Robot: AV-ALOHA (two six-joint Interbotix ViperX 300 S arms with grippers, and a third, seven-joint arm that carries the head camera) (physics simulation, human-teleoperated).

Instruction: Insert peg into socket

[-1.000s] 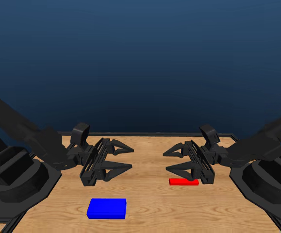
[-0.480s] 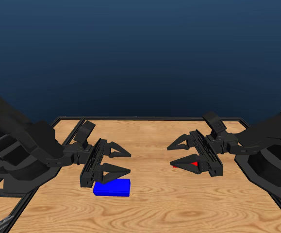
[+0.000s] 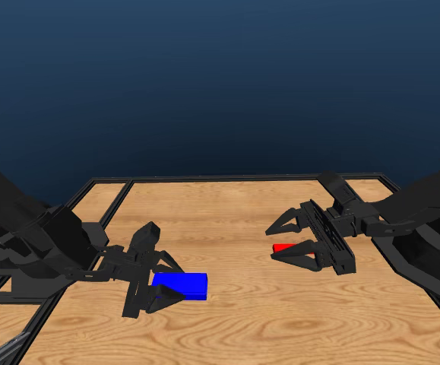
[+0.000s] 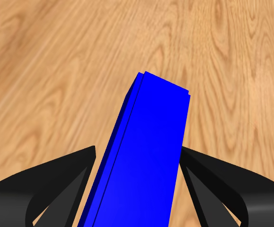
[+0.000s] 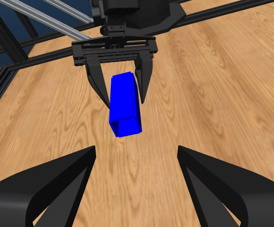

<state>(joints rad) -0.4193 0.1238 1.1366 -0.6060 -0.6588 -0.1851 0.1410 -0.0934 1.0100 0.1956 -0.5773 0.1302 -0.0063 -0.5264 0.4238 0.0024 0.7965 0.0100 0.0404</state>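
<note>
- Since the left gripper (image 3: 161,283) is wide open with one jaw on each side of the socket (image 3: 182,285), it should come down straight before it squeezes; it holds nothing yet.
- The blue socket lies flat on the table (image 3: 227,220), so squeeze its long sides evenly.
- The right gripper (image 3: 288,239) is open and empty too, above the red peg (image 3: 283,247), which lies on the wood mostly hidden behind it.
- Peg and socket are well apart.
- I think both grabs must be centered, or the pieces may tilt.

Most of the peg (image 3: 283,248) hidden behind the right tool (image 3: 292,240); socket (image 4: 144,156) cropped below in the left wrist view.
</note>
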